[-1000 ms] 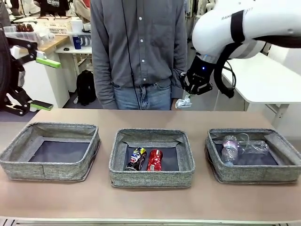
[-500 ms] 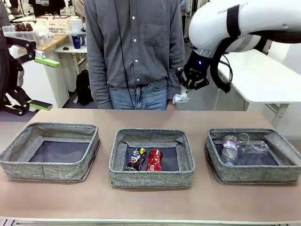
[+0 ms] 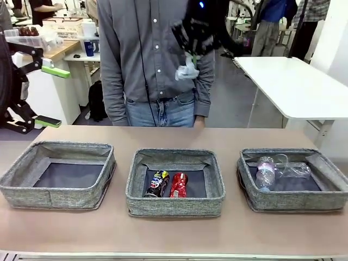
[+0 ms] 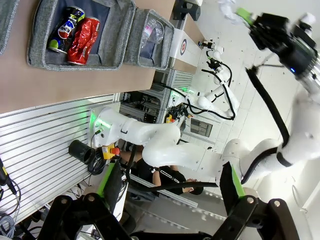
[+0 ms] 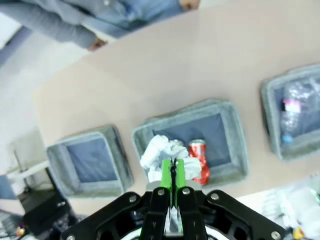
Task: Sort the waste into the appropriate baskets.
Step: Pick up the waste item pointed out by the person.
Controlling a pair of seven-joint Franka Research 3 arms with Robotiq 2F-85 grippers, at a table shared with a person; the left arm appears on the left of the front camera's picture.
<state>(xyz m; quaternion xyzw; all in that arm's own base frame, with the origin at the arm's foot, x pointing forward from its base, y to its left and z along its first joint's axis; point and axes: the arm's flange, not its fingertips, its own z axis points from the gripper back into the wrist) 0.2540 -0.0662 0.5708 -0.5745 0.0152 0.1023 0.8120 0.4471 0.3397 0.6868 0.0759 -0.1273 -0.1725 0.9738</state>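
High over the table's far side, in front of the person's chest, my right gripper (image 3: 191, 56) is shut on the small white paper ball (image 3: 186, 72). In the right wrist view its green pads (image 5: 171, 172) pinch the ball (image 5: 159, 149) above the middle basket (image 5: 235, 131). Three grey baskets stand in a row: left (image 3: 54, 197), middle (image 3: 174, 206), right (image 3: 293, 200). In the middle one lie a dark can (image 3: 157, 184) and a red can (image 3: 179, 185). Clear bottles (image 3: 266, 172) lie in the right one. My left gripper (image 3: 49, 97) stands open at the far left, holding nothing.
The person (image 3: 152, 54) stands close against the table's far edge, behind the middle basket. A white table (image 3: 293, 87) is at the back right. Bare tabletop runs in front of and behind the baskets.
My right arm has swung left and upward with the paper ball, from right of the person to in front of the chest. The left arm is unchanged.
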